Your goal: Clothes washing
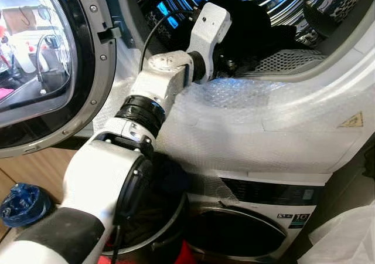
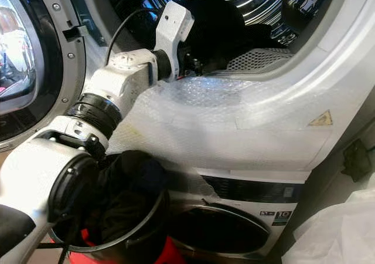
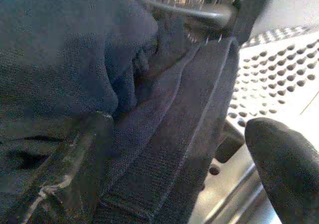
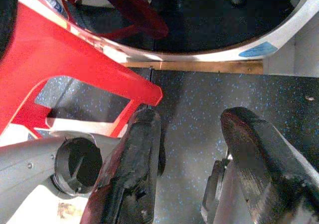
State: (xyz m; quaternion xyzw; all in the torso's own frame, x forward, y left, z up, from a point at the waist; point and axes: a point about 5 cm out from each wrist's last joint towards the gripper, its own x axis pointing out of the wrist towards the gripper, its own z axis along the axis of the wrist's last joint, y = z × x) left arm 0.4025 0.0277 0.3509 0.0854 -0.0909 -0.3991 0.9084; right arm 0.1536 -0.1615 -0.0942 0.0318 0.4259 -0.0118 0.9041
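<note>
Drum [image 1: 281, 6]: left fingers [image 3: 284, 159] beside clothes [image 3: 75, 59].

left pincer [image 1: 225, 64] tips — one against dark clothes [image 1: 258, 32], one clear

Silver-white left arm [image 1: 158, 82] with black joint rings. Dark navy ribbed garment [image 3: 164, 149] in blue-lit steel drum [image 1: 281, 0]. White, black-doored washing machine [image 1: 263, 217]. Red stool [image 4: 55, 59] on black speckled floor [image 4: 199, 109]. Black basket [image 2: 126, 234]. Yellow warning sticker [image 1: 352, 121].
</note>
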